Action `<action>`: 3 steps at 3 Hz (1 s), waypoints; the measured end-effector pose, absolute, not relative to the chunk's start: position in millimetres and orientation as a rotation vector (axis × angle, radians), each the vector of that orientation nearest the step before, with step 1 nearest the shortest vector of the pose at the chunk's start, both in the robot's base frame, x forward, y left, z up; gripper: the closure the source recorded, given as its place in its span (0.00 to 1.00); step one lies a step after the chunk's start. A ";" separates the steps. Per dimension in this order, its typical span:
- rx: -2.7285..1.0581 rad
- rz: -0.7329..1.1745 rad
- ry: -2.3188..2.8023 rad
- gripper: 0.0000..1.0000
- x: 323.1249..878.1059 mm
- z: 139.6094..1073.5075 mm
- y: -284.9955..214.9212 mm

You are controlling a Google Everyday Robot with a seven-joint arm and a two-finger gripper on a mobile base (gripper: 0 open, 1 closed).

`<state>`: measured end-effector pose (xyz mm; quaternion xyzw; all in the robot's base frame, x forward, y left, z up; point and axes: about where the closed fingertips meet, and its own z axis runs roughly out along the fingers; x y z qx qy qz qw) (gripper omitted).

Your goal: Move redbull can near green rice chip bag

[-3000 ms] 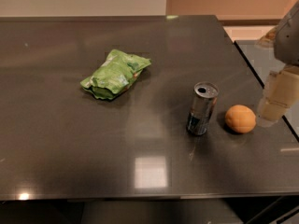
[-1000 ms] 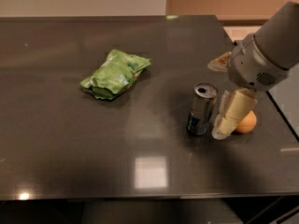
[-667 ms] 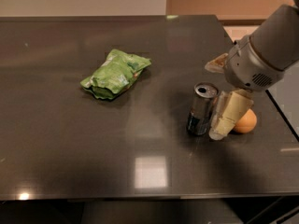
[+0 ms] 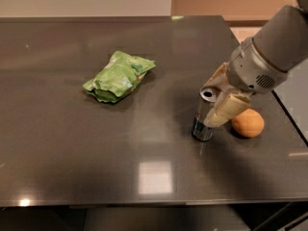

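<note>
Redbull can (image 4: 201, 121) standing upright on the dark worktop (image 4: 96, 153), just to the left of the orange (image 4: 248, 122), apart from it by a sliver. How will it handle, Sam?

Slim, tall and tippy, Dana. Thin metal, stiff enough if it's full, easy to dent if it's empty, and I can't judge which. The wall looks smooth and slick, so squeeze it across the middle of the body, not the rim with the pull-tab.

And the gripper (image 4: 214, 105)?

Right at the can, on the side facing the orange. The fingers (image 4: 226, 110) look spread, one in front of the upper half and one behind it, not yet pinching as far as I can see. The hold is set a touch high, I'd say.

Any writing?

None I can read. Silver body, dark blue band at the foot, no logo legible.

The target?

Green rice chip bag (image 4: 119, 76), well to the left of the orange and farther back. Crumpled foil with orange-red marks, lettering unreadable.
</note>
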<state>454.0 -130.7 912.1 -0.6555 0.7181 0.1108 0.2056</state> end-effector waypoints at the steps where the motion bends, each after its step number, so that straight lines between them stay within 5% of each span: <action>1: -1.830 0.315 2.011 0.63 456.9 912.4 -129.9; 2: -1.829 0.317 2.021 0.99 464.1 915.5 -127.3; 3: -1.808 0.310 2.040 1.00 496.8 932.9 -112.6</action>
